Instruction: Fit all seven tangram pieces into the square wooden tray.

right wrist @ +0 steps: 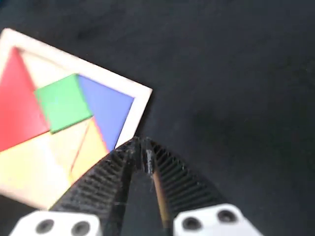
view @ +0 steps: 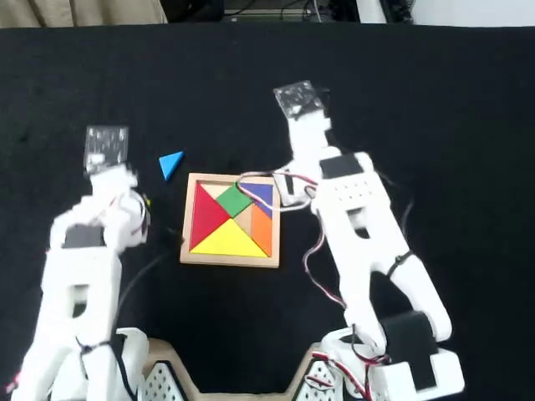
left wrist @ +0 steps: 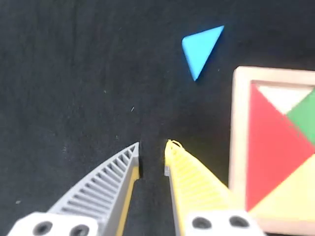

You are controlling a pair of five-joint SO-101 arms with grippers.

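The square wooden tray (view: 230,261) lies mid-table holding red, yellow, green, purple and orange pieces; a pale triangular spot (view: 216,190) at its far edge shows bare wood. A light blue triangle (view: 170,164) lies on the cloth beyond the tray's far left corner. In the left wrist view my left gripper (left wrist: 152,146) hovers beside the tray's left rim (left wrist: 240,128), slightly open and empty, with the blue triangle (left wrist: 202,49) ahead of it. My right gripper (right wrist: 140,145) is shut on nothing, just outside the tray's right rim (right wrist: 140,105) near the purple piece (right wrist: 109,105).
Black cloth covers the table (view: 435,125). The left arm (view: 84,251) stands left of the tray and the right arm (view: 359,225) right of it, with cables looping over the tray's far right corner. The arm bases sit at the near edge.
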